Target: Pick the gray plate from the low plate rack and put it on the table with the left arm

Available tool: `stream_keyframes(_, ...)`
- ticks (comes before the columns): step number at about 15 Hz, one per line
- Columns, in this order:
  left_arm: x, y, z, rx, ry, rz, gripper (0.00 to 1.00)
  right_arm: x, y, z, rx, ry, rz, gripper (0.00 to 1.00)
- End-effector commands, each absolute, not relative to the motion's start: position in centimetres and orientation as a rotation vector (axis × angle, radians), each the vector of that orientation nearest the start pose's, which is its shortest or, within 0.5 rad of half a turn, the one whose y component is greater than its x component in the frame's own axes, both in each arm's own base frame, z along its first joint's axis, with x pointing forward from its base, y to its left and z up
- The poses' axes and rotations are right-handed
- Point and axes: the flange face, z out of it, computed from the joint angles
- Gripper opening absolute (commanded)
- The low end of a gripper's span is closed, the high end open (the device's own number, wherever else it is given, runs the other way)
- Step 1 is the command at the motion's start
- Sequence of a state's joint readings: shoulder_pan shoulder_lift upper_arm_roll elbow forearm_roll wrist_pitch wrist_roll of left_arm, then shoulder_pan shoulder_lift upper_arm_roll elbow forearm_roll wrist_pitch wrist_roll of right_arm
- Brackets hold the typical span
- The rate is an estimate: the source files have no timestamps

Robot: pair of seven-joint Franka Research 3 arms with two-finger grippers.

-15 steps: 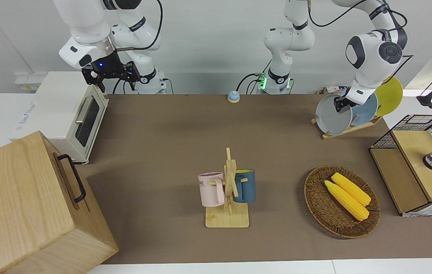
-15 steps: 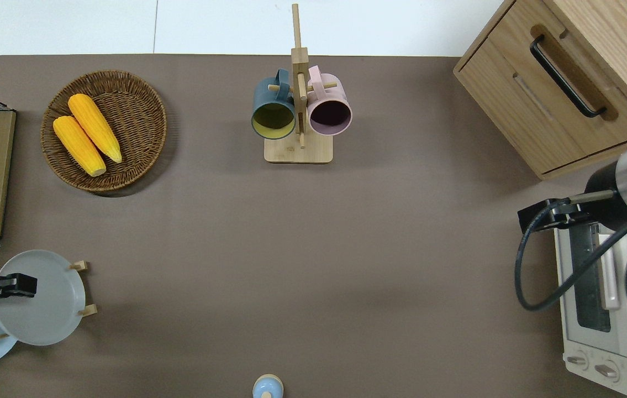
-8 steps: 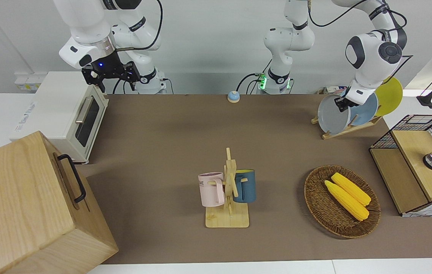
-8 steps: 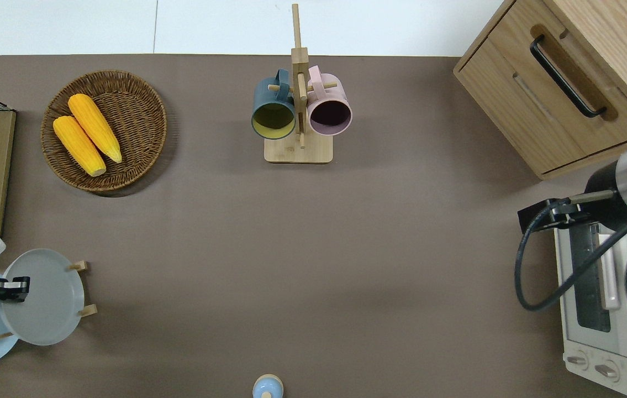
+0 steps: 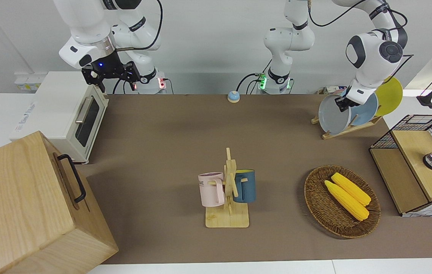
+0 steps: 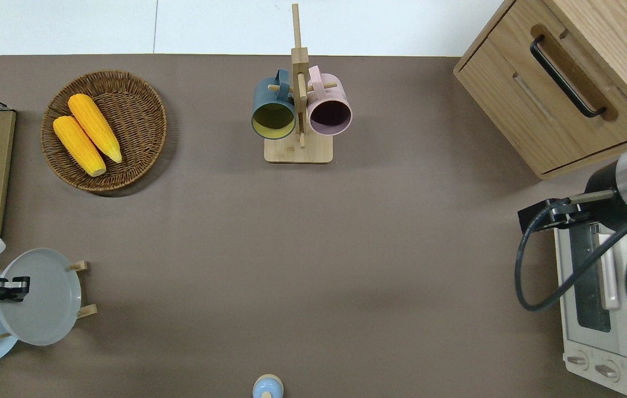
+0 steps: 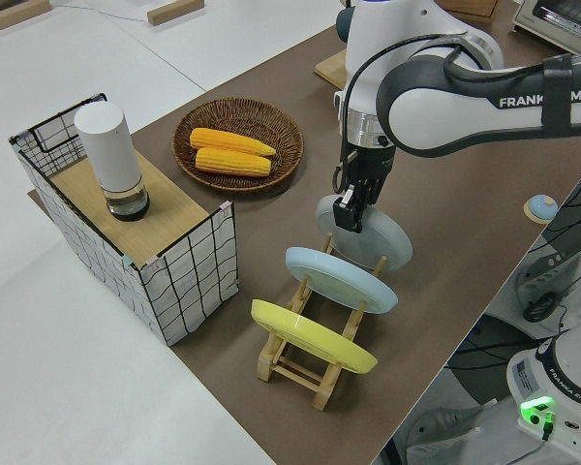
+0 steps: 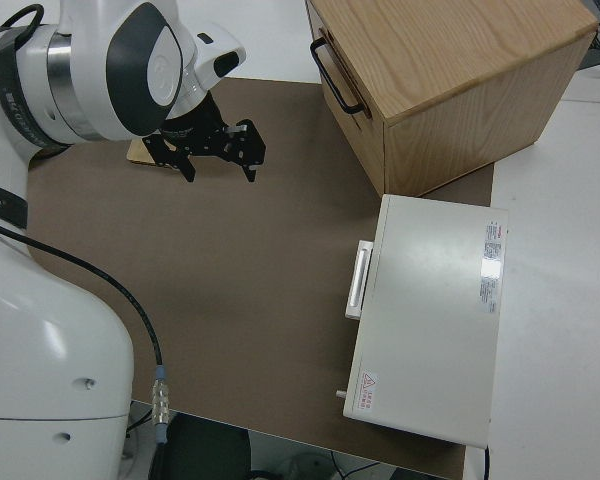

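Gripping upper rim of round pale gray plate (image 7: 366,235), left pincer (image 7: 348,210) seems clamped on it; plate leans in low light-wood slatted rack (image 7: 310,360). Grasp step. Next: lift clear of pegs, lower onto brown surface (image 6: 313,249). Right arm parked.

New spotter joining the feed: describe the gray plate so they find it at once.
Find the low plate rack at the left arm's end of the table. Three plates stand in it; the gray plate is the end one with the left gripper at its rim, beside the light blue plate.
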State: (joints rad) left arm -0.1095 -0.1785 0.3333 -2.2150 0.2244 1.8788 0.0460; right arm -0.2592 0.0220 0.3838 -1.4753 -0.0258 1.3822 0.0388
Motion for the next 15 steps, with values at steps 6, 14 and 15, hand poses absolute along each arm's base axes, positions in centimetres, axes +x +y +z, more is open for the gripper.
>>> stream_keyframes(6, 46.6, 13.2, 50.4, -3.001, -0.177, 0.248, 0.0, 53.6, 6.0, 64.6, -3.169, -0.108, 0.178, 0.983)
stream_keyframes(14, 45.7, 12.7, 59.0, -2.995, -0.206, 0.282, 0.0, 53.6, 6.0, 64.6, -3.169, -0.108, 0.178, 0.983)
stream_keyframes(15, 45.6, 12.8, 60.1, -2.997, -0.212, 0.271, 0.0, 53.6, 5.9, 64.6, -3.169, -0.105, 0.179, 0.983)
